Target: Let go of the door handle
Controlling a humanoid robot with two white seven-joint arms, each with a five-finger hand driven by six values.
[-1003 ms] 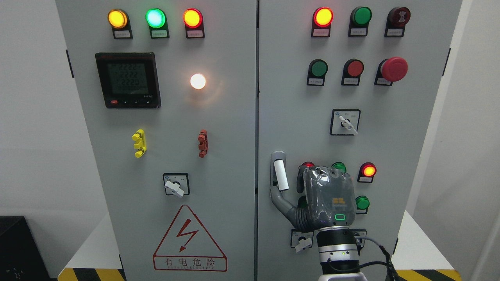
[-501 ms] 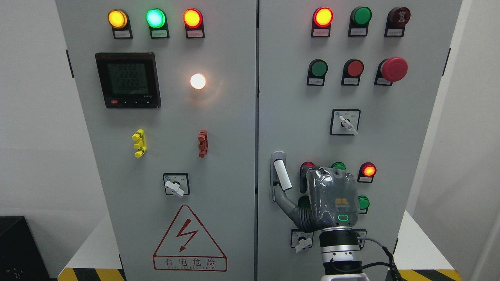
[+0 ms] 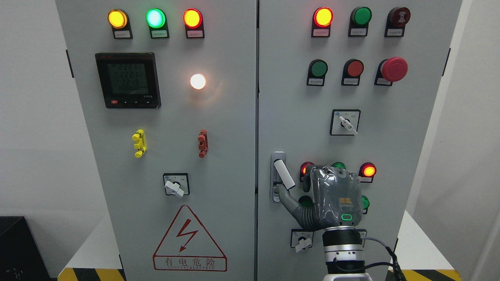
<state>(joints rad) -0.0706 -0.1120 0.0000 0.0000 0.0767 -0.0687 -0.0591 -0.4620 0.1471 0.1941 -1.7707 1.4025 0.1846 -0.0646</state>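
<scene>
Cabinet [image 3: 218, 128]: I see a grey two-door electrical cabinet filling the view, the doors meeting at a vertical seam in the middle.
Left door: it carries a digital meter [image 3: 128, 80], a lit white lamp [image 3: 198, 81], and a red-bordered warning triangle [image 3: 189, 240] low down.
Right hand [image 3: 332, 201]: my hand, wrapped in clear plastic, is raised in front of the right door with its back toward me; fingers loosely curled, gripping nothing; the grey thumb reaches left to the base of the handle plate.
Door handle [image 3: 284, 174]: white lever on the right door's left edge, tilted with its lower end swung right, just left of my hand.
Emergency stop [image 3: 393, 69]: red mushroom button, upper right.
</scene>
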